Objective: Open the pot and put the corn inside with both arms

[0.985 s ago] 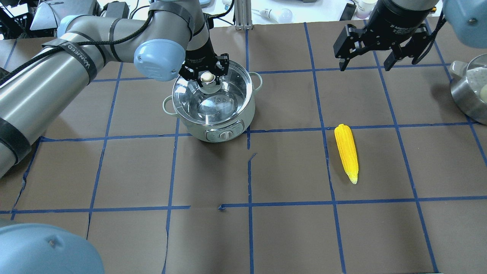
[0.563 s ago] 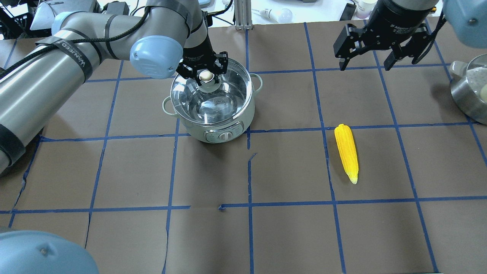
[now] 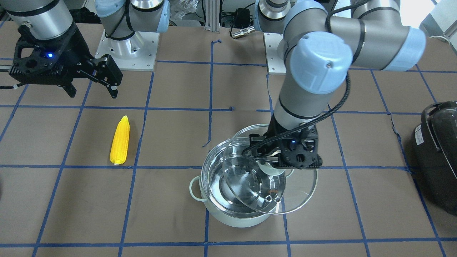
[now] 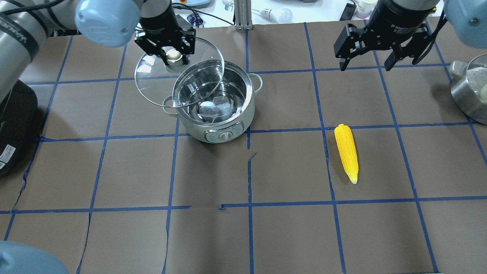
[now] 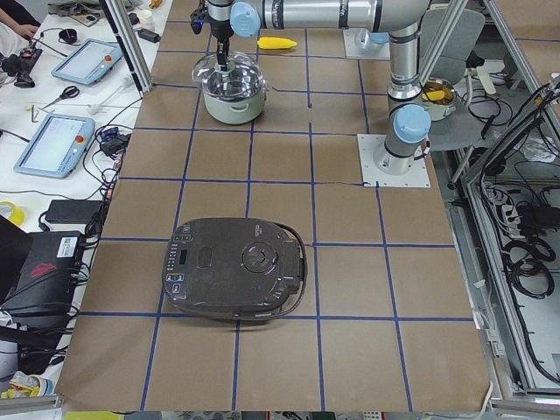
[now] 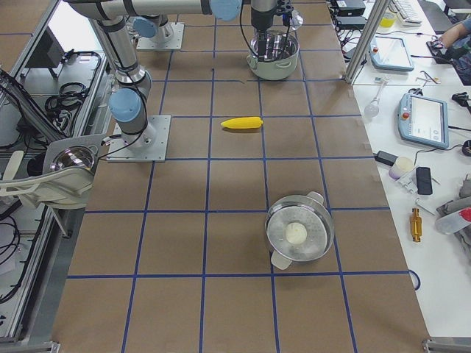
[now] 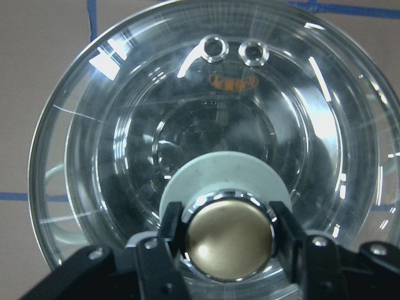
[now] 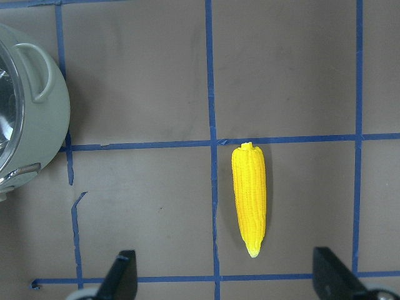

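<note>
Plainly, the left gripper is clamped on the brass-coloured knob of the glass lid, one finger pressed to each side of it. The lid hangs under that gripper, lifted and tilted. Its disc overlaps only part of the pot, which stands below the gripper and off toward the right arm's side. From these angles it looks clear of the rim, though I cannot be sure the low edge is free. The pot's shiny steel inside shows open.

The right gripper hovers above the table with its fingers spread wide and nothing between them. The corn lies flat beneath it and a little nearer the robot, well apart from the pot, with its pointed tip toward the robot.

The table is covered in brown paper marked into squares by blue tape, torn in places. A black appliance sits far out beyond the left gripper toward that end of the table. A steel steamer pot with something pale inside sits far out beyond the right gripper. White benches along the far side carry tablets and cables.
</note>
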{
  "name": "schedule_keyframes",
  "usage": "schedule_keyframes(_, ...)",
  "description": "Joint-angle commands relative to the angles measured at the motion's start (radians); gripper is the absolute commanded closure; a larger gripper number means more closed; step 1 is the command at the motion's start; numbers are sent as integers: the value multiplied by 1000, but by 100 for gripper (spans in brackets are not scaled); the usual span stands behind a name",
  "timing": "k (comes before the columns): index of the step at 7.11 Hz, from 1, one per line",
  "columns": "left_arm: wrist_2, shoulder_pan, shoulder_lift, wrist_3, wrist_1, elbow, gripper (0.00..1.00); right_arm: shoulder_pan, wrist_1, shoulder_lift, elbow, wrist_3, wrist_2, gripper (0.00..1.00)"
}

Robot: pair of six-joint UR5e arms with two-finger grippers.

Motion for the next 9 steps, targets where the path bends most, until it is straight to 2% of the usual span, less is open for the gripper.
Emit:
schedule_keyframes(1, 22, 161, 36, 179, 5, -76, 66, 0, 0, 1, -1, -1, 0, 0)
schedule_keyframes(2, 22, 231, 43, 270, 35, -144, 66, 0, 0, 1, -1, -2, 2, 0)
schedule_keyframes(4, 5, 391, 44, 422, 214, -314, 66, 0, -1, 1, -1, -1, 0, 0)
schedule_keyframes(5, -27, 430, 36, 476, 321, -389, 66, 0, 0, 1, -1, -2, 2, 0)
schedule_keyframes(7, -29, 459, 8, 483, 538, -526, 66, 0, 0, 1, -1, -3, 0, 0)
schedule_keyframes(9, -122, 502, 5, 506, 589, -592, 66, 0, 0, 1, -1, -1, 2, 0)
